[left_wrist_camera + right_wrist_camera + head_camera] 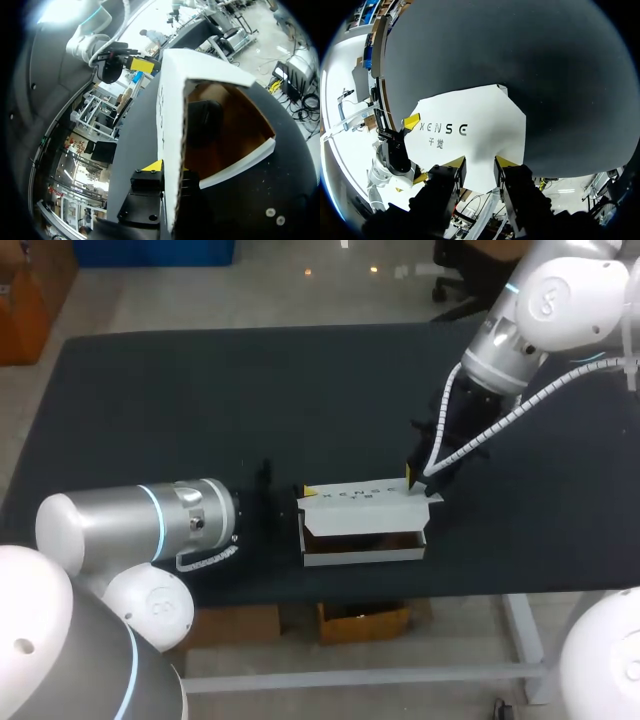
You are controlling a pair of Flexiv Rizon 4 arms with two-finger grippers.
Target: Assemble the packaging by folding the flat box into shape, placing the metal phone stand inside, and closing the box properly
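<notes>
The white cardboard box [362, 540] stands near the table's front edge, its brown inside showing and its printed lid [358, 496] raised at the back. My left gripper [303, 492] is at the box's left end, shut on the lid's left edge. A dark object [202, 122], apparently the phone stand, lies inside. My right gripper [413, 480] is at the lid's right end. In the right wrist view its fingers [455, 163] stand apart over the lid's [470, 125] near edge, not pinching it.
The black table [200, 400] stretches bare behind and to both sides of the box. Its front edge [460, 590] runs just in front of the box. My left arm's thick silver link [140, 520] lies low at the front left.
</notes>
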